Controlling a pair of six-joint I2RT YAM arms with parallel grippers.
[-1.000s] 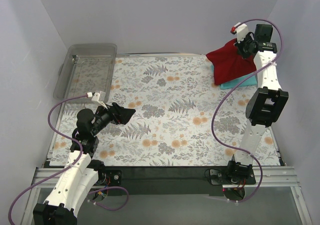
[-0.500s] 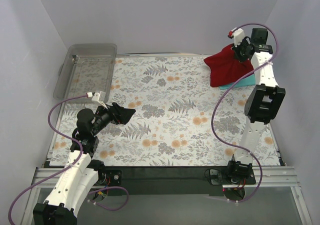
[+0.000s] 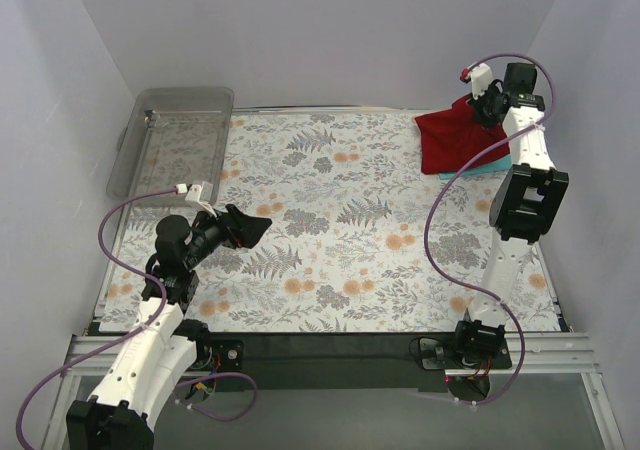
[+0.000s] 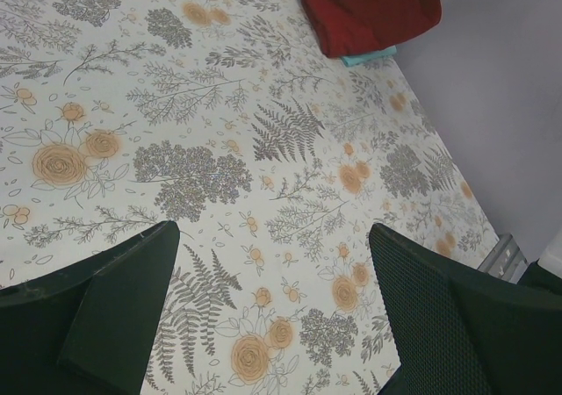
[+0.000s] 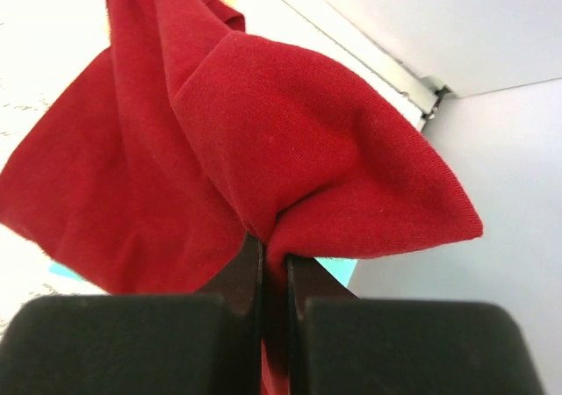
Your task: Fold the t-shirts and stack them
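Since a sec ago my R gripper has come down a bit, still holding the red shirt. It's pinched tight on a bunched fold of that cloth. Red seems to lie over the teal shirt, tho only an edge shows. L gripper hangs spread wide, empty, above the floral table cover, well apart from both.

Red tee atop teal tee, bkgd

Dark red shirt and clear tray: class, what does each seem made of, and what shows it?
The dark red shirt: soft matte knit cloth, perhaps cotton; fine texture, bunched folds. The clear tray: smooth see-through plastic, probably; the floral table print shows through.
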